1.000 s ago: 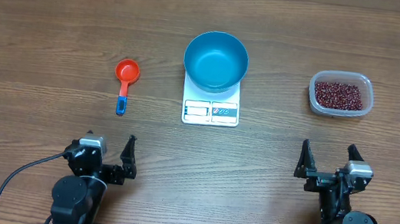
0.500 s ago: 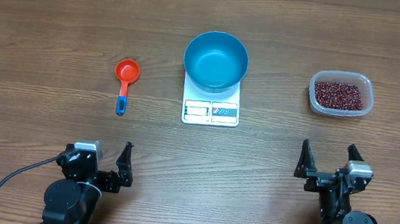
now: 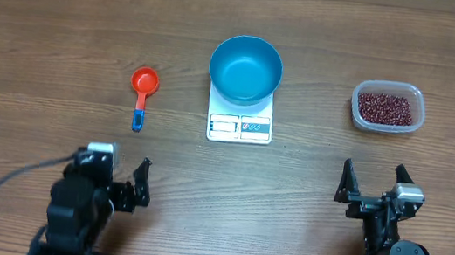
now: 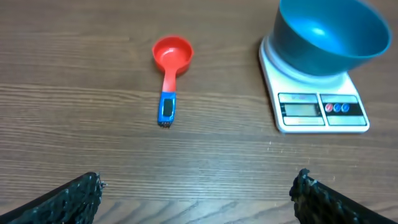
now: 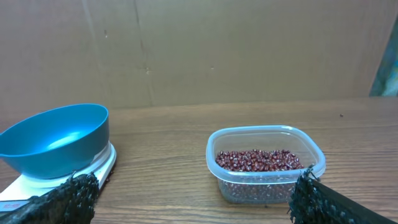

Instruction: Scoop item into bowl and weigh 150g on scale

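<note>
The item [image 3: 386,107], a loose mass of small dark red beans, lies in a clear rounded-rectangular tub [image 3: 392,85] on the right side of the counter [image 3: 47,24]. The long axis of the tub runs left to right across the counter. The beans cover the tub floor in a shallow layer, well below the rim. The bowl [image 3: 246,68], round and bright blue, stands upright on the far part of the scale [image 3: 240,126] at the centre of the counter, well apart from the tub. No beans are visible inside the bowl. The long axis of the scale runs from far to near. Its display window and buttons lie along the edge nearest the arms and are not covered by the bowl. A red scoop [image 3: 142,90] with a blue handle lies flat to the left of the scale, apart from it. The scoop cup is at the far end, mouth up, and the handle points toward the arms. The right tool [image 3: 373,173] is near the counter edge on the tub side; its jaws are spread wide, and it holds and touches nothing. The left tool [image 4: 196,186] is near the counter edge on the scoop side; its jaws are spread wide, and it holds and touches nothing.
</note>
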You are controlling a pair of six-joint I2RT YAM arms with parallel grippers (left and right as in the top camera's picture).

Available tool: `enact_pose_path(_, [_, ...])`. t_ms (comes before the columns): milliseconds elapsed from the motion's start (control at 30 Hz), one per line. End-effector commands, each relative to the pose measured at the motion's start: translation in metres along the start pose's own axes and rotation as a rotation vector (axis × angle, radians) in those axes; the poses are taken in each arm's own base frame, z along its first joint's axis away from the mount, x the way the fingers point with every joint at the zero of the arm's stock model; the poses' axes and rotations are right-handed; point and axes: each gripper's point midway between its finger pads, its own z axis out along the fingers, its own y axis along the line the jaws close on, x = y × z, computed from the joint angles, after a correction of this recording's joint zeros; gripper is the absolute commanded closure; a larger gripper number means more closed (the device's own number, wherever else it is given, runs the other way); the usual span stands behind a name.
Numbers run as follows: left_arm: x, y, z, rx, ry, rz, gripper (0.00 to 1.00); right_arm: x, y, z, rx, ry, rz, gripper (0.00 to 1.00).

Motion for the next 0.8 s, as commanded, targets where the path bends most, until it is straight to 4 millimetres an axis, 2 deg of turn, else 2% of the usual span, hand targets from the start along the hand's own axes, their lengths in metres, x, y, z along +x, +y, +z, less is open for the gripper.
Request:
enact_pose_path(0, [-0.018,-0.005,0.002,0.006,0.066,0.038,0.00,0.002,0.000,0.000,0.002,-0.003,0.002,0.00])
enact_pose_path(300, [-0.024,-0.009,0.031,0.004,0.308,0.068,0.00,0.002,0.000,0.000,0.002,-0.003,0.002,0.00])
enact_pose_path(467, [-0.015,-0.011,0.051,0.010,0.410,0.060,0.00,0.002,0.000,0.000,0.002,-0.003,0.002,0.00])
enact_pose_path(767, [-0.005,-0.009,0.060,0.003,0.462,0.058,0.01,0.002,0.000,0.000,0.002,-0.003,0.002,0.00])
